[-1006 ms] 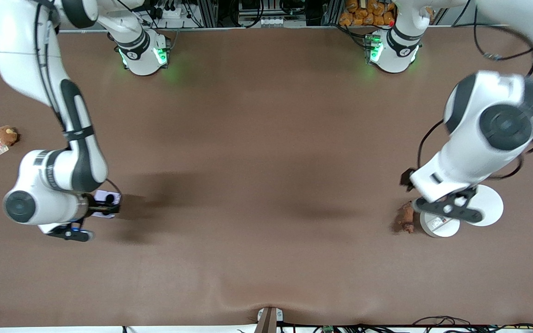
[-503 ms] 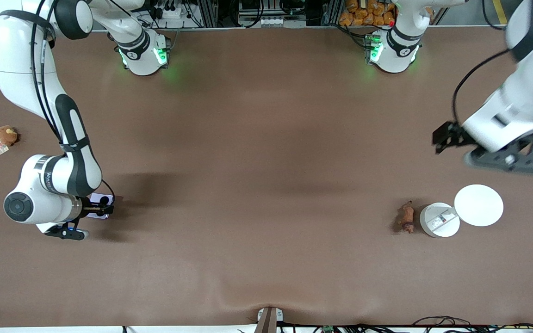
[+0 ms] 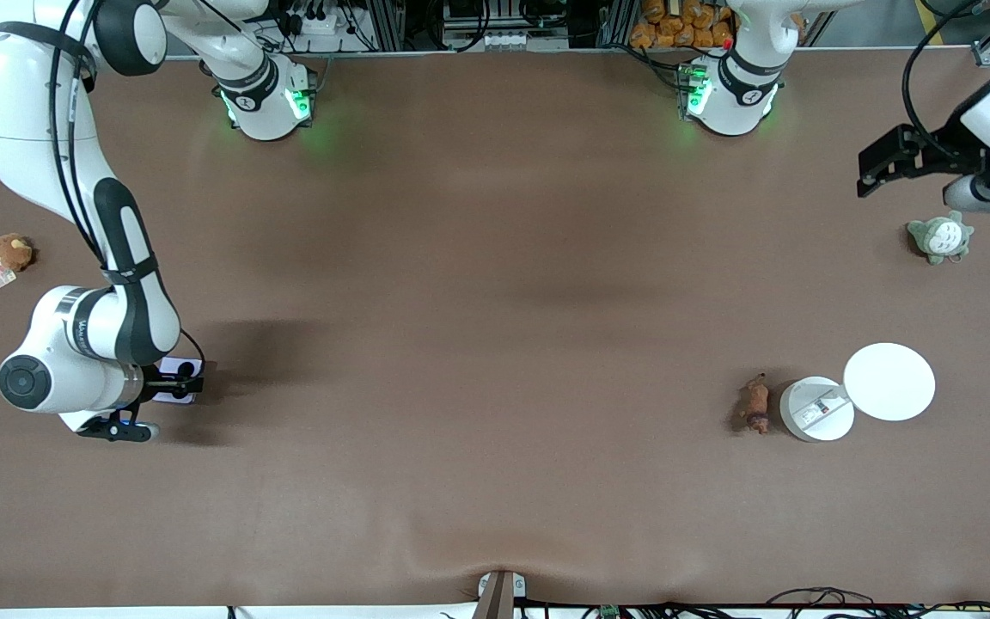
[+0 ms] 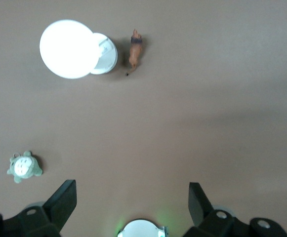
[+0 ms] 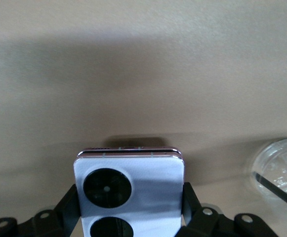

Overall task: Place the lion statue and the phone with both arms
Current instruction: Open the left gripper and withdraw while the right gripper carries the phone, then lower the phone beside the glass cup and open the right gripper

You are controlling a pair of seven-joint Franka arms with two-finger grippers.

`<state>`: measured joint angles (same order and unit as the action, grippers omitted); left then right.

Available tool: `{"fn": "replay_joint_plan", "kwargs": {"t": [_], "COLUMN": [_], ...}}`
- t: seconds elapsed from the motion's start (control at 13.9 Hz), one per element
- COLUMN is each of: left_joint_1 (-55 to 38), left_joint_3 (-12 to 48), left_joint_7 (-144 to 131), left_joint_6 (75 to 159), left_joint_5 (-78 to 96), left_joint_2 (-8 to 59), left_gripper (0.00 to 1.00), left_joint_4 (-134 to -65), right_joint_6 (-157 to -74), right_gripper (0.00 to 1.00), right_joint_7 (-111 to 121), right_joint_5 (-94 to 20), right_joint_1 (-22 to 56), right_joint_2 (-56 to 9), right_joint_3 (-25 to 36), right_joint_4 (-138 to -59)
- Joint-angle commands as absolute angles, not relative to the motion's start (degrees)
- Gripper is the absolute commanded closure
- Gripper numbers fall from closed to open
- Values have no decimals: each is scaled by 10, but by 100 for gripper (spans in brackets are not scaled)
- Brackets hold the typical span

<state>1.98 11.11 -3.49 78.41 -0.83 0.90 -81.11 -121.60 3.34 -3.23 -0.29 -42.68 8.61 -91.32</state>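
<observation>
The lion statue (image 3: 755, 406) lies on the table next to a small white disc (image 3: 817, 409); it also shows in the left wrist view (image 4: 135, 48). My left gripper (image 3: 886, 163) is open and empty, high over the left arm's end of the table, well away from the lion; its fingers (image 4: 64, 200) stand wide apart. My right gripper (image 3: 177, 384) is shut on the pale lilac phone (image 3: 179, 371), low over the table at the right arm's end. In the right wrist view the phone (image 5: 128, 182) sits between the fingers (image 5: 190, 197), camera rings up.
A larger white disc (image 3: 889, 381) overlaps the small one. A grey-and-white plush toy (image 3: 940, 238) lies near the left arm's end, under the left gripper. A brown plush toy with a tag (image 3: 11, 252) lies at the right arm's end.
My left gripper has risen from over the lion and the discs and swung away toward the robots' side, uncovering the grey plush. My right gripper has shifted slightly toward the right arm's end with the phone.
</observation>
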Motion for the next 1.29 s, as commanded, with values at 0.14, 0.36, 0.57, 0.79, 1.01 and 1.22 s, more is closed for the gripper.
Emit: {"fn": "replay_joint_plan", "kwargs": {"t": [0.14,0.36,0.57,0.79,1.01,1.22], "left_joint_1": [-53,-69,-69,-64,-61,-61], "left_joint_3": [39,33,19,23,23,21], "left_joint_7": [-79,-112,-112,-110,-102,-98], "left_joint_6": [766,763,786,820,854,889], "left_joint_5": [2,2,1,-4,-4,-8], "left_joint_2": [-43,-54,-66,-75,-96,-113], "left_gripper": [0,0,0,0,0,0], "left_joint_4": [-881,-890,-904,-929,-967,-1005], "right_joint_6": [-1223,-1213,-1134,-1042,-869,-774], "right_gripper": [0,0,0,0,0,0], "right_joint_7": [41,37,43,40,40,40], "right_joint_5": [-31,-32,-32,-59,-61,-52], "right_joint_1": [-11,-4,-2,-2,13,35], "right_joint_2": [-430,-422,-403,-369,-364,-313], "right_joint_3": [76,71,58,34,31,40], "right_joint_4": [-917,-897,-846,-777,-634,-571]}}
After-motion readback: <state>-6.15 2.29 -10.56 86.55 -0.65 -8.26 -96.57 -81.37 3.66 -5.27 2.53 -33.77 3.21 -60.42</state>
